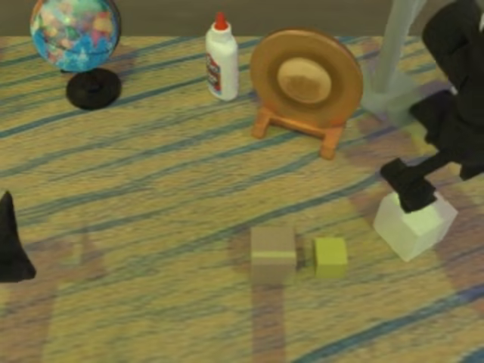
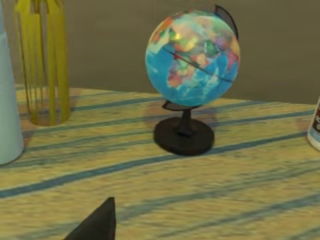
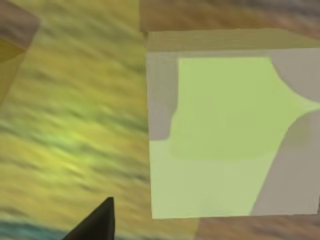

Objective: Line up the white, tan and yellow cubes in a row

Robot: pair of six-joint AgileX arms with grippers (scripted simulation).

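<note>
- Our right gripper (image 1: 414, 198) hovers above the white cube (image 1: 416, 223) at the table's right side, its dark fingers not yet down around it.
- Three matte cubes are in view, one of each colour: the white is the largest, the tan cube (image 1: 273, 255) the medium one and the yellow cube (image 1: 330, 256) the smallest.
- The yellow cube lies just to the left of our right gripper and a little nearer the front edge; the tan cube lies just beyond it, farther left, with a narrow gap between the two.
- In the right wrist view, the white cube (image 3: 225, 135) fills most of the picture's right half, plain-faced and sharp-edged.
- Behind our right gripper and to its left, one round wooden plate (image 1: 306, 76) stands upright on an orange wooden easel.
- Farther left stands one white glue bottle (image 1: 221, 60) with a red cap; its label cannot be read.
- One globe (image 1: 74, 30) on a black round base stands at the far left corner.
- The table (image 1: 151, 189) has a woven straw-yellow surface with blue streaks.
- Our left gripper (image 1: 11, 242) is parked at the table's left edge, well apart from the cubes; we cannot tell its state.
</note>
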